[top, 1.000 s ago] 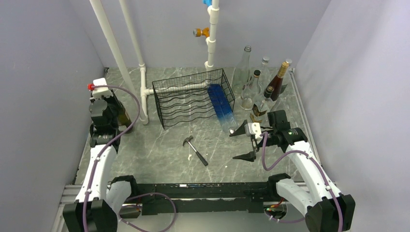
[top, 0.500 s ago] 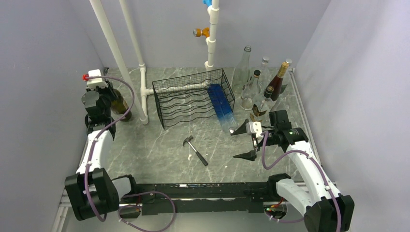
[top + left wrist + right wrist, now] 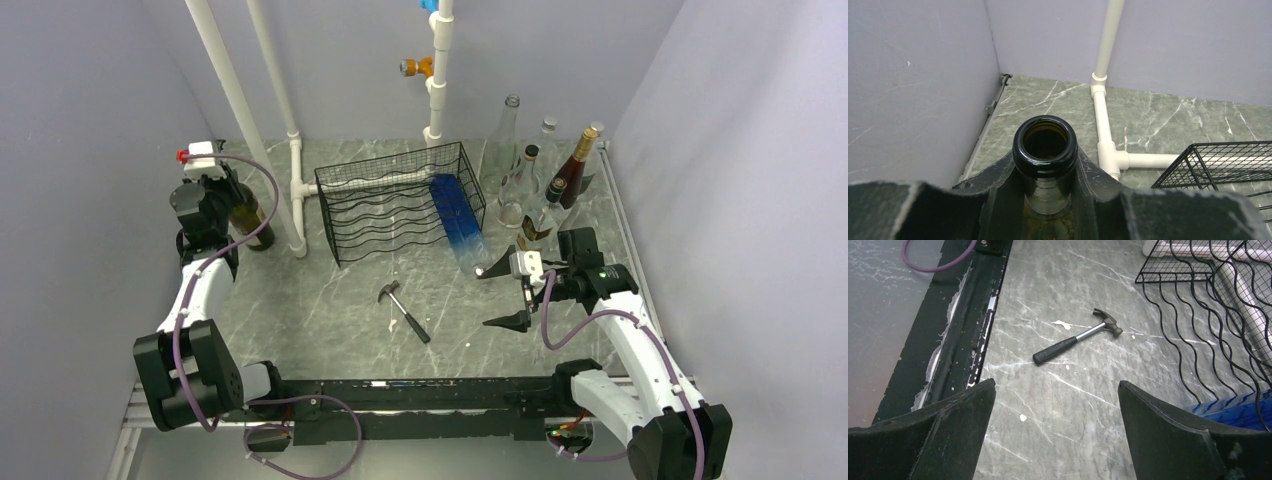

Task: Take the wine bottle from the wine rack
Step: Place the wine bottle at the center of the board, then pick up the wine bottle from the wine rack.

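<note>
My left gripper point(image 3: 212, 196) is shut on the neck of a dark wine bottle point(image 3: 248, 220), which stands upright near the left wall, left of the rack. In the left wrist view its open mouth point(image 3: 1045, 141) sits between my fingers point(image 3: 1098, 180). The black wire wine rack point(image 3: 385, 205) stands at mid-table, and its corner point(image 3: 1218, 165) shows at the right of that view. A blue bottle point(image 3: 455, 215) lies in the rack's right end, base toward me. My right gripper point(image 3: 505, 297) hangs open just in front of that base, with only bare table between its fingers point(image 3: 1168, 435).
A hammer point(image 3: 405, 310) lies on the marble table in front of the rack, also seen in the right wrist view point(image 3: 1075, 341). Several bottles point(image 3: 545, 180) stand at the back right. White pipes point(image 3: 295, 190) rise between the held bottle and the rack.
My left arm has carried the dark bottle slightly back. The right arm has not moved.
</note>
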